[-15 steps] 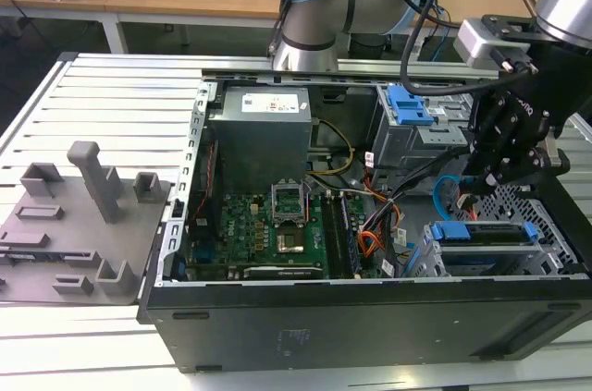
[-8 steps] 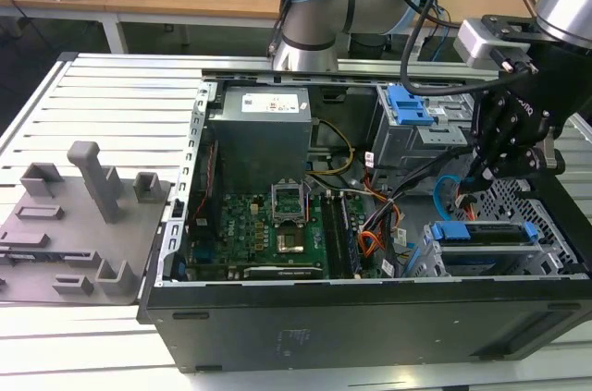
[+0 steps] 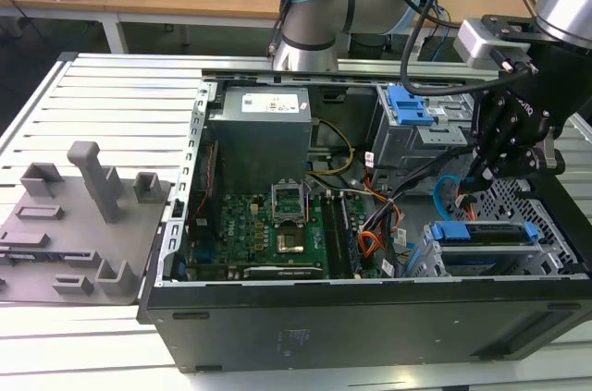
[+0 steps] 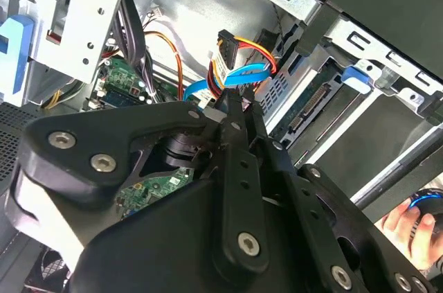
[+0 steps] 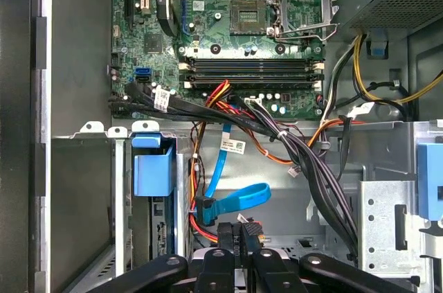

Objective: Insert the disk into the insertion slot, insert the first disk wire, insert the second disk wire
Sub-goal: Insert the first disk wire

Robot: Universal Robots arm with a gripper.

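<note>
Gripper (image 3: 481, 169): matte black with bolted, angular links, at the upper right of the exterior view, above the drive bay; both wrist views show its fingers (image 5: 227, 234) drawn close together with barely a sliver between them
Grasp: the tips sit right at the looped cable, but I cannot tell whether they pinch it
Second disk wire (image 5: 239, 198): a thin, flat, glossy light-blue ribbon, folded into a loop just beyond the fingertips; in the exterior view it is a pale blue arc (image 3: 442, 189) beside the gripper
Disk (image 3: 485, 233): seated in its bay at the lower right of the exterior view, with the bright blue plastic carrier edge facing up
Insertion slot (image 3: 423, 262): a boxy cage of dull grey perforated sheet metal around the disk
Second wrist view alone: the disk's dark connector edge (image 4: 320, 102), facing the orange and red wires (image 4: 243, 47), and a person's hand (image 4: 408, 220)
First wrist view alone: the green motherboard (image 5: 235, 23) seen flat-on, with its metal socket frame
Exterior view alone: the whole black case (image 3: 370, 326)
</note>
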